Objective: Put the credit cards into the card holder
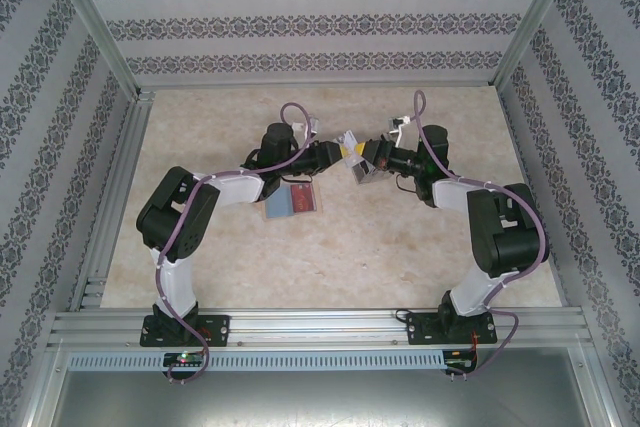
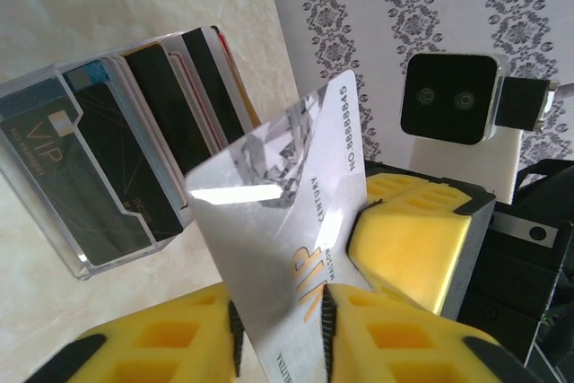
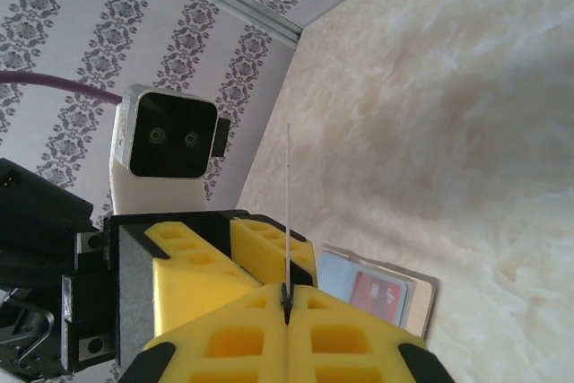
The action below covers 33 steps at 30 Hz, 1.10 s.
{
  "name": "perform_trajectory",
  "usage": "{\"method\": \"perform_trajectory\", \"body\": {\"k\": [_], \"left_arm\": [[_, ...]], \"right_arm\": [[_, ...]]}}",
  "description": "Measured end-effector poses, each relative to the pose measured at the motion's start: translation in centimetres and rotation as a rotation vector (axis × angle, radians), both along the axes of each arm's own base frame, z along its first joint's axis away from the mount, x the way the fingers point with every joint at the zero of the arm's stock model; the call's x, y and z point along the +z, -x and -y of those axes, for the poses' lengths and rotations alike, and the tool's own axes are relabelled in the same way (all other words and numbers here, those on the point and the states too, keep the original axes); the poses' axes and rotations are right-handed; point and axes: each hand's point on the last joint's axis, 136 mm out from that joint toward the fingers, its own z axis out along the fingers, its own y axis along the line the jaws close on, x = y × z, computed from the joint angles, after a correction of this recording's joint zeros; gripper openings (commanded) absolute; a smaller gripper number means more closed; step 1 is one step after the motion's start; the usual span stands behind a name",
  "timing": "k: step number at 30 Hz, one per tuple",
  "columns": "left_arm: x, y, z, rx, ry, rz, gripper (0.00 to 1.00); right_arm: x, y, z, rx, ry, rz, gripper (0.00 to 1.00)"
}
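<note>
**Top view:** both arms reach in over the desk point(image 1: 400, 247). The left gripper point(image 1: 336, 154) and right gripper point(image 1: 368, 161) sit nose to nose w/ 1 card point(image 1: 349, 140) between them, off the desk. Prob. a handover or regrip, so the card can go edge-first into the holder point(image 1: 292, 202). The holder lies near the left wrist, on the near side. Open desk all round, walls well apart.

**Left wrist:** the card point(image 2: 287, 204) crosses slantwise between the left gripper's point(image 2: 280, 320) pads. Both pads seem to touch it, but can't tell if it's clenched. 1 right gripper point(image 2: 395, 239) finger butts the card's far side. The clear holder point(image 2: 85, 262) sits beyond, several cards sticking out of its open end.

**Right wrist:** the right gripper point(image 3: 287, 298) is clenched on the card point(image 3: 288, 204), seen edge-on, standing straight out of the pads. The holder point(image 3: 421, 289) is below, near.

Tight spot is between the 2 grippers. I'd say 1 must let go before either pulls off, or the card bends.
</note>
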Motion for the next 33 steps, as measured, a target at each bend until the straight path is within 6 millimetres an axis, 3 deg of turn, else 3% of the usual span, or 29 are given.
{"method": "perform_trajectory", "body": {"k": [7, 14, 17, 19, 23, 27, 33], "left_arm": [[1.1, -0.4, -0.3, 0.021, 0.060, -0.003, 0.22], [1.7, -0.7, -0.5, 0.034, 0.090, -0.013, 0.01], [1.4, -0.7, -0.6, 0.038, 0.091, -0.019, 0.00], [1.3, -0.6, -0.7, 0.040, 0.093, -0.016, 0.00], [1.2, -0.6, -1.1, 0.047, 0.106, -0.002, 0.00], [-0.2, -0.7, -2.9, 0.076, 0.090, -0.033, 0.00], [-1.8, 0.8, -7.6, 0.117, -0.014, -0.088, 0.00]], "right_arm": [[0.4, -0.4, -0.1, -0.006, -0.028, 0.015, 0.07], [0.1, -0.9, 0.0, -0.015, -0.048, 0.009, 0.08], [-0.1, -1.0, 0.0, -0.012, -0.055, 0.000, 0.10], [-0.2, -0.9, 0.0, -0.009, -0.057, -0.008, 0.15], [-0.9, -0.7, -0.4, 0.001, -0.052, -0.033, 0.34], [-1.2, -0.6, -0.5, 0.004, -0.047, -0.047, 0.38], [-1.7, -0.5, -0.5, 0.004, -0.031, -0.055, 0.38]]}}
